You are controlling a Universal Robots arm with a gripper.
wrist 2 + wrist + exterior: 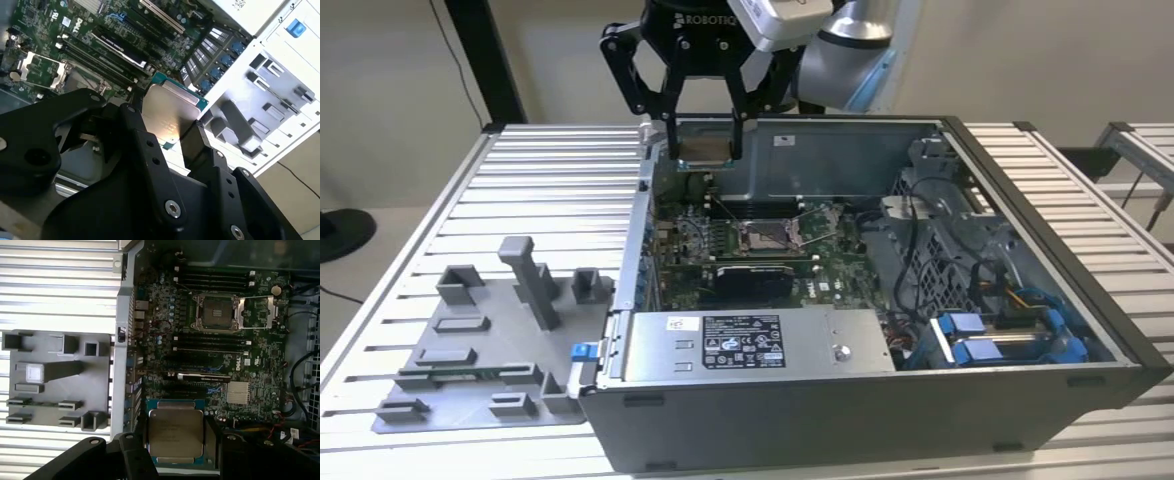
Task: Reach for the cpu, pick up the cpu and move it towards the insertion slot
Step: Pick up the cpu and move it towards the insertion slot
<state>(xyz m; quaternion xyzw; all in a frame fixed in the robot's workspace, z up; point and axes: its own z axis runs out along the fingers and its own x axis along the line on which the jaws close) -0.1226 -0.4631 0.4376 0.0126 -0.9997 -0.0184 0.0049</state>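
My gripper (703, 150) is shut on the cpu (700, 150), a thin square plate with a silvery top and green edge, held by two opposite sides. It hangs above the far corner of the open computer case (1067, 375), on the exterior view's left. In both wrist views the cpu (175, 435) (170, 112) sits flat between the black fingers (131, 452). The insertion slot (761, 237) (217, 312) (77, 79), a silver-framed socket with a dark centre and its lid swung open, lies on the green board, lower than the cpu and a short way off.
A grey fixture plate (480, 350) (55, 380) with upright blocks lies on the slatted table beside the case, on the exterior view's left. Inside the case are a silver power supply (747, 345), long black slots (210, 342), cables and blue drive brackets (1001, 335).
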